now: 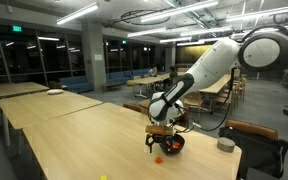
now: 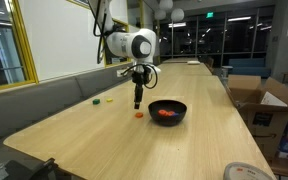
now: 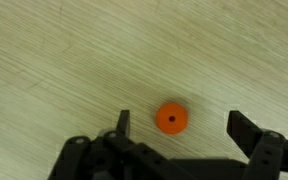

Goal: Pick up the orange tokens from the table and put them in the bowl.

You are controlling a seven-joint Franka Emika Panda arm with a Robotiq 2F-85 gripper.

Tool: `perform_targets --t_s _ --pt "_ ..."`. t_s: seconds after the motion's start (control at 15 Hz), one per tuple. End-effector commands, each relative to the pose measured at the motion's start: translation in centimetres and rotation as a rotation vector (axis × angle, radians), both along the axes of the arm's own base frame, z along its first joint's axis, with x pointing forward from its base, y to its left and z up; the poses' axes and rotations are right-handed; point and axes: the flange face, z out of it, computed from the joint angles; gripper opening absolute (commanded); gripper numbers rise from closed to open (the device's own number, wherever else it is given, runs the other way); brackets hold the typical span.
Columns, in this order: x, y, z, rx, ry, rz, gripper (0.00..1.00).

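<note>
"Orange tokens (image 2: 164, 114): some are in the bowl (image 2: 170, 122) already, aren't they?"

"Yes, I see red-orange pieces inside it. One orange token (image 3: 171, 118) lies loose on the surface (image 2: 104, 140), just beside the bowl, on the side toward the long edge by the bench (image 2: 54, 100). So I judge I'm at the pick step for that one."

"And your end effector (image 3: 184, 128)?"

"I have it hanging right over the token, fingers (image 3: 246, 130) spread wide, nothing held. In the wrist view the token sits between them, slightly off centre. The tips don't touch the wood."

"Next move?"

"I'd go straight down and close. The piece is thin and flat, so I expect the tips must come almost to the surface or they'll slip over it. Then a short carry across to the bowl and let go."

"What else is there, left to right?"

"In an exterior view there's a yellow-framed glass wall, then the bench. Near that long edge sit a green speck (image 2: 97, 101) and a yellow speck (image 2: 109, 99). After them come the token and the bowl. Cardboard boxes (image 2: 259, 105) stand past the opposite long edge, and a pale round thing (image 2: 242, 172) sits at the near corner. In an exterior view a grey container (image 1: 225, 145) sits by an edge. The room is wide, with dark windows, strip lights and more tables behind."
</note>
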Motion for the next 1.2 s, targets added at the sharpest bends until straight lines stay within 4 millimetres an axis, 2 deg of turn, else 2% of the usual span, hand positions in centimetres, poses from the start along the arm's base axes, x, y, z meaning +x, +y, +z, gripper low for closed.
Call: perform_targets --t_s 0.0,0.47,1.13 --pt "0.9 0.1 -1.4 0.016 0.03 -0.033 1.0" --pt "0.6 0.4 -3.6 0.002 0.062 -0.07 1.0" --pt "0.2 1.2 -4.0 -0.131 0.066 -0.164 1.0"
